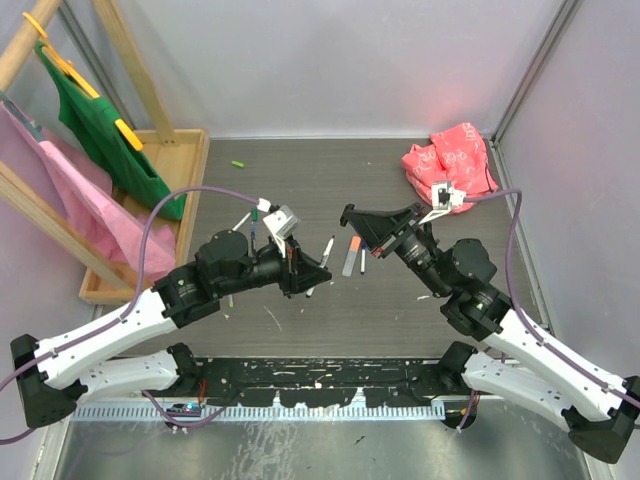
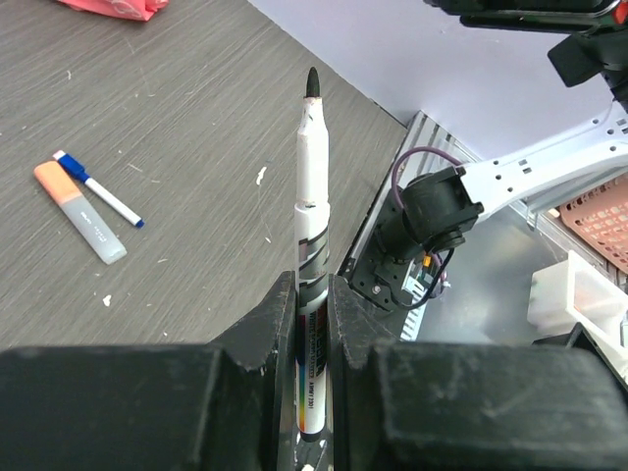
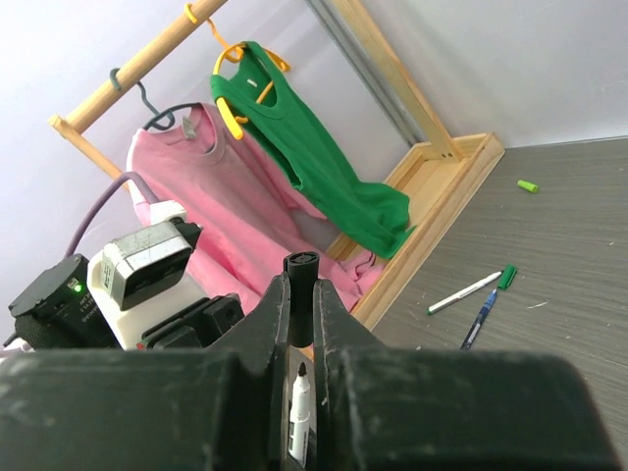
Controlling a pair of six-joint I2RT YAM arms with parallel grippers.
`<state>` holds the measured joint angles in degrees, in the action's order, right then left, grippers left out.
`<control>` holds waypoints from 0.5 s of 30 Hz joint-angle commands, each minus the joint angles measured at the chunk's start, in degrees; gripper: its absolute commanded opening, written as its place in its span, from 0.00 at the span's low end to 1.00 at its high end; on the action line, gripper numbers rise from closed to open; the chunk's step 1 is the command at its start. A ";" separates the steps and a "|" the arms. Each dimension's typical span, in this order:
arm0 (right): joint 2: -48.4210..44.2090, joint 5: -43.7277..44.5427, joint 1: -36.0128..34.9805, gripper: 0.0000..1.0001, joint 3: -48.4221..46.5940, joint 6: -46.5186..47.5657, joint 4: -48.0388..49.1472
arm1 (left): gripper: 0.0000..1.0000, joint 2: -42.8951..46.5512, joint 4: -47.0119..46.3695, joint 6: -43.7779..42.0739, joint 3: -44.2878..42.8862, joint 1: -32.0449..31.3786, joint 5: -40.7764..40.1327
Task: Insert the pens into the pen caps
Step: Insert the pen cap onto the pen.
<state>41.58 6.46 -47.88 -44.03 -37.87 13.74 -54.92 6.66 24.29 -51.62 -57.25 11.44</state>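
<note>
My left gripper [image 2: 312, 287] is shut on a white marker pen [image 2: 311, 177] with a bare black tip that points away from the fingers. In the top view this gripper [image 1: 308, 274] holds the pen [image 1: 326, 250] above the table's middle. My right gripper [image 3: 300, 287] is shut on a black pen cap [image 3: 300, 267], open end outward. It faces the left gripper in the top view [image 1: 348, 215]. The pen's tip [image 3: 299, 378] shows between the right fingers, just short of the cap. A loose green cap [image 1: 238, 163] lies at the far left.
An orange highlighter [image 2: 78, 211] and a slim blue-ended pen [image 2: 98, 188] lie under the grippers. A green-capped pen [image 3: 469, 291] and a blue pen [image 3: 479, 319] lie to the left. A red bag [image 1: 452, 160] sits far right. A wooden clothes rack [image 1: 150, 150] stands left.
</note>
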 commanded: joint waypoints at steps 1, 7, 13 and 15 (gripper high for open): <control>-0.05 -2.63 0.06 0.00 -0.97 -1.12 5.16 | 0.00 0.74 -4.26 -1.44 -2.38 0.16 2.65; 0.95 -3.98 0.07 0.00 -0.72 -1.77 5.25 | 0.00 1.28 -4.63 -1.53 -1.93 0.14 2.47; 1.10 -4.50 0.06 0.00 -0.53 -1.95 4.75 | 0.00 1.72 -4.72 -1.62 -1.69 0.17 2.09; 1.20 -4.56 0.05 0.00 -0.53 -1.95 4.32 | 0.00 1.90 -4.72 -1.57 -1.56 0.16 1.97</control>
<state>42.78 2.98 -47.88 -44.01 -39.38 15.42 -54.76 5.93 23.38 -51.62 -57.25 12.86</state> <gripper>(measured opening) 0.116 0.129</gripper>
